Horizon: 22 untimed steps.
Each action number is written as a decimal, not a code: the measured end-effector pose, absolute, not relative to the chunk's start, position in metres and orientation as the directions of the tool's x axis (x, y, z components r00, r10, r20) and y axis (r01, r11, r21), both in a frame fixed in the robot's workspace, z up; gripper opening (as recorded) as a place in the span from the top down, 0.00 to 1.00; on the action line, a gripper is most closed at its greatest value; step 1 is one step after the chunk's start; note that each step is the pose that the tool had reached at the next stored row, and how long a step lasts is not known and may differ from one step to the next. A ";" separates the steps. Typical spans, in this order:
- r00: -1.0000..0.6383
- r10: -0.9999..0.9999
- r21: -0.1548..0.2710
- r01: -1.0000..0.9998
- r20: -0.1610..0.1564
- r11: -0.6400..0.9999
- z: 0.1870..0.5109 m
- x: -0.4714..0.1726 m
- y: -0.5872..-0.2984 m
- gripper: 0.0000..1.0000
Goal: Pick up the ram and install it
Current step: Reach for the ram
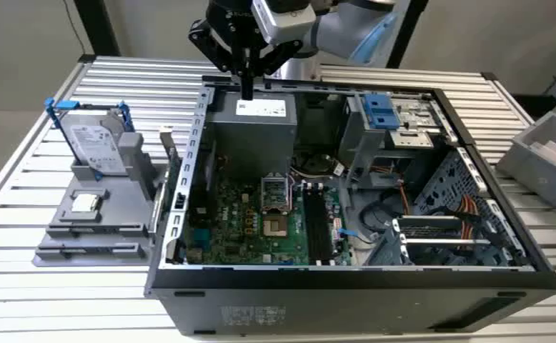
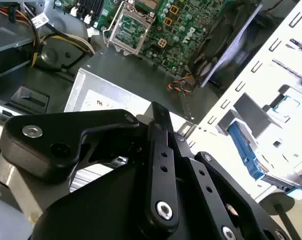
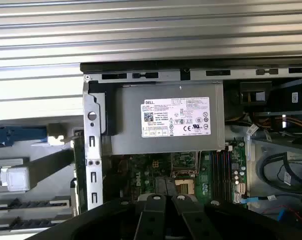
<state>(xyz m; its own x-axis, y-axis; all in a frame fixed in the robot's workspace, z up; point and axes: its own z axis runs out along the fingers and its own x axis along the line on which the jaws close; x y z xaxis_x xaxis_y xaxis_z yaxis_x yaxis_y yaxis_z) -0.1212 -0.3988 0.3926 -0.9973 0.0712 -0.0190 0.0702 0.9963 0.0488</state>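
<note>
Ram, thin dull-green circuit-board stick (image 1: pixel 169 161), stands in grey fixture (image 1: pixel 87 236) beside open black computer case (image 1: pixel 354 293). My black gripper (image 1: pixel 247 89) hovers above case, fingers together, empty. Risk: clipping case wall reaching stick.

Bright, even overhead light; pale glare along the slatted table (image 1: pixel 30 300); computer case (image 1: pixel 354 300) interior in soft shadow; black gripper (image 2: pixel 158 114) with small glints in the second wrist view.

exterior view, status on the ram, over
Black pincer shut, above grey power supply box. Thin bluish-green ram stick standing in grey holder, ungripped. Metal case wall between them.
</note>
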 end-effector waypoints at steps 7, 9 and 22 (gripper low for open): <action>-0.997 0.071 0.049 0.070 -0.019 0.996 0.393 -0.122 -0.399 1.00; -0.997 0.071 0.049 0.070 -0.019 0.996 0.393 -0.122 -0.399 1.00; -0.997 0.071 0.049 0.070 -0.019 0.996 0.393 -0.136 -0.399 1.00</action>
<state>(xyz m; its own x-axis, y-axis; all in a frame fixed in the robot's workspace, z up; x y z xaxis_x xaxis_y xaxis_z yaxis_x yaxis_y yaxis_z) -0.1357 -0.3988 0.3926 -0.9973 0.0712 -0.0190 0.0702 0.9963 0.0487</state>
